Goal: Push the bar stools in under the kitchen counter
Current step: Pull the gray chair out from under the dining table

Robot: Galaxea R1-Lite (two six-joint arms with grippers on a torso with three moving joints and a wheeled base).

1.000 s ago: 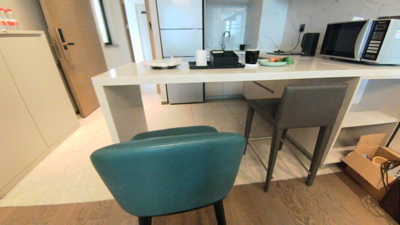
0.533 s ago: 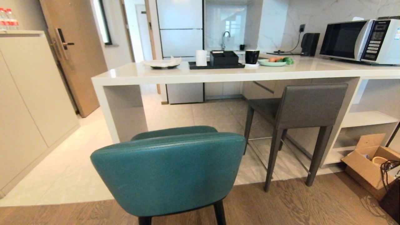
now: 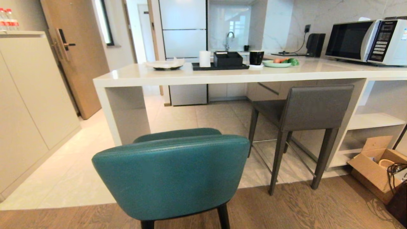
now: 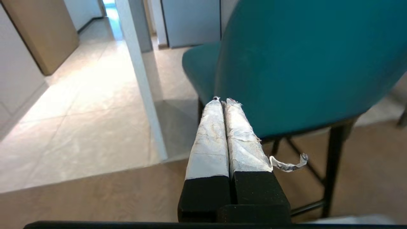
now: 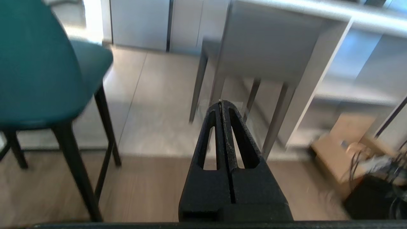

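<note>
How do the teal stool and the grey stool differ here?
The teal padded stool has a curved back and black legs; the grey leather stool has a square back and grey legs. Teal stands clear of the off-white counter; grey sits partly under it. Both face the counter.

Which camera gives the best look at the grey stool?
The head view: the grey stool shows whole, square back, seat and straight legs, partly under the kitchen counter. The right wrist view shows it blurred. The left wrist view shows at most a sliver at the frame's edge.

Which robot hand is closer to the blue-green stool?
Left. The left gripper sits shut right behind the teal stool back; the right gripper is off beside it.
</note>
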